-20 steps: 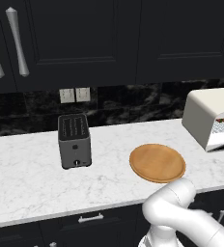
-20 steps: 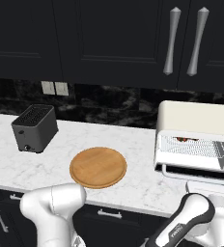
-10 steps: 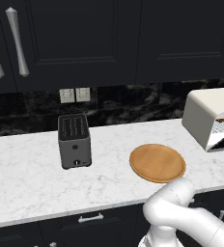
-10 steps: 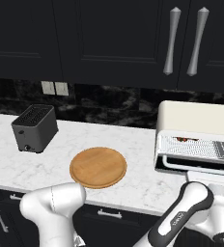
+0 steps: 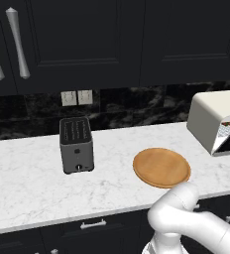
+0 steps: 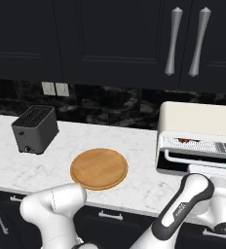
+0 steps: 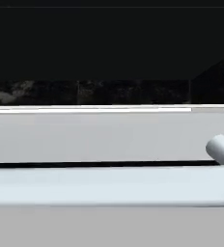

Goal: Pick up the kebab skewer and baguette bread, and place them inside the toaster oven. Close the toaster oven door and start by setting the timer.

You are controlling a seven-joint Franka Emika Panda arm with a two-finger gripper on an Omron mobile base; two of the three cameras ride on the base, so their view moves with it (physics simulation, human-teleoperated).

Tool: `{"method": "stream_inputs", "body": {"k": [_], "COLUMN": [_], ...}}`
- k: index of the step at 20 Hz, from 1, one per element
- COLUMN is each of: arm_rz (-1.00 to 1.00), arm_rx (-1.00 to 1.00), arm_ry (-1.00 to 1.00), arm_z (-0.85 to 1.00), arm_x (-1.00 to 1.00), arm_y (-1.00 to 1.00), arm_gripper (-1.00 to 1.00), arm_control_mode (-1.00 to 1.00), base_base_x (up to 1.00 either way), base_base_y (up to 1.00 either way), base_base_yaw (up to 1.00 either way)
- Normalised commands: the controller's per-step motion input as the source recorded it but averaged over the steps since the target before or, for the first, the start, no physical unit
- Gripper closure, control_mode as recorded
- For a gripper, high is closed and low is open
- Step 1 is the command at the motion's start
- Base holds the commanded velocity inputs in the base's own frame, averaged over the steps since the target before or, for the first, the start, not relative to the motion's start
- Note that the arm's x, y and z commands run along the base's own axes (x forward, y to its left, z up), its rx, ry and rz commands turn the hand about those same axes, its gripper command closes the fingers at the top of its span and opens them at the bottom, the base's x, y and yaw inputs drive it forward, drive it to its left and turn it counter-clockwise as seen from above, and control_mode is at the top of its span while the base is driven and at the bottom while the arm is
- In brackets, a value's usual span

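The toaster oven (image 6: pixel 198 138) is sitting at the right of the right base view on the table (image 6: pixel 139 146), its toaster oven door (image 6: pixel 197 158) hinging stiffly; the silver handle (image 7: pixel 109 185) looks slippery. I cannot tell how wide the gripper is standing.

Even soft rendered light; bright marble counter (image 5: pixel 32 193), dark cabinets (image 5: pixel 87 39), faint shadows; hand view blurred.

Toaster oven (image 5: pixel 217 121) cut off at right edge; its contents too small to tell.
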Motion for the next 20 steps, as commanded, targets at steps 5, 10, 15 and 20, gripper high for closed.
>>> {"method": "stream_inputs", "body": {"k": [5,10,15,20], "arm_rz": [0.0,0.0,0.0,0.0], "arm_rx": [-0.01,-0.01,0.0,0.0], "arm_ry": [0.0,-0.01,-0.01,0.0], "arm_z": [-0.1,-0.17,-0.1,-0.02], "arm_x": [0.5,0.48,0.47,0.46], "arm_y": [0.28,0.28,0.23,0.18], "arm_gripper": [-1.0,-1.0,-1.0,-1.0], "arm_control_mode": [-1.0,-1.0,-1.0,-1.0], "base_base_x": [0.0,0.0,0.0,0.0], "base_base_y": [0.0,0.0,0.0,0.0], "base_base_yaw": [0.0,0.0,0.0,0.0]}}
